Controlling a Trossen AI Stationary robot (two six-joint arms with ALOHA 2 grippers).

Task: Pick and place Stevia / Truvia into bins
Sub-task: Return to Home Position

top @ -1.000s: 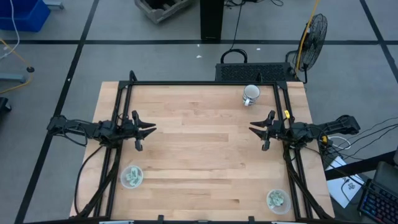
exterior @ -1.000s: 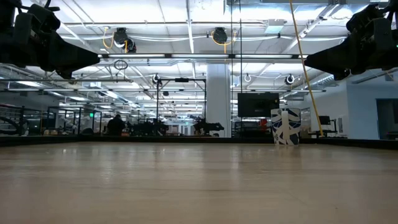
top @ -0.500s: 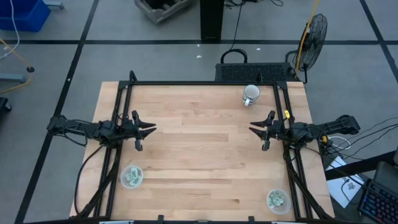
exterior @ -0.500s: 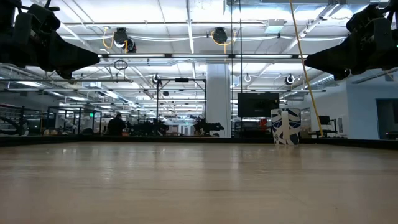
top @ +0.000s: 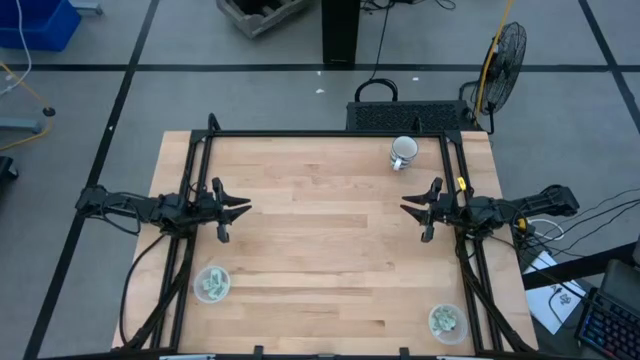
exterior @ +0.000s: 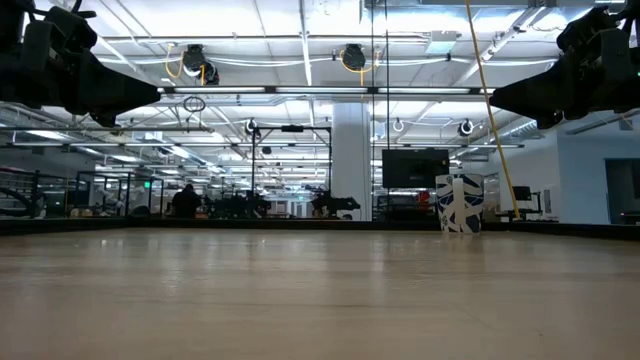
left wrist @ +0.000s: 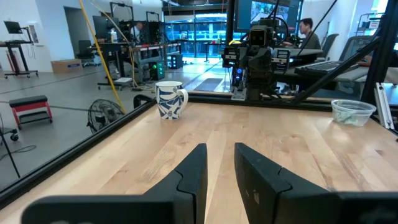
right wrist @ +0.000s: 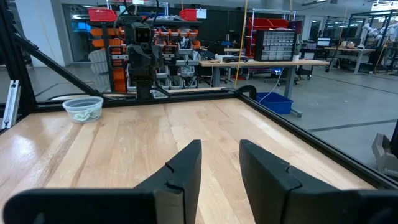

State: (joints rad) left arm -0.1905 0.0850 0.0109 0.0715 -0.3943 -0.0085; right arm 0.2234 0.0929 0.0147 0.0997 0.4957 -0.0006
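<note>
Left fingers (left wrist: 193,174) and right fingers (right wrist: 186,168) stand slightly apart, empty, raised over opposite sides of the table (top: 320,250)

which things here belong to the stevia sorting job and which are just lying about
Job: left clear cup, right clear cup, sachets inside both, left gripper and right gripper, both empty.
Lying about: patterned mug near the far edge, fan off the table.
</note>
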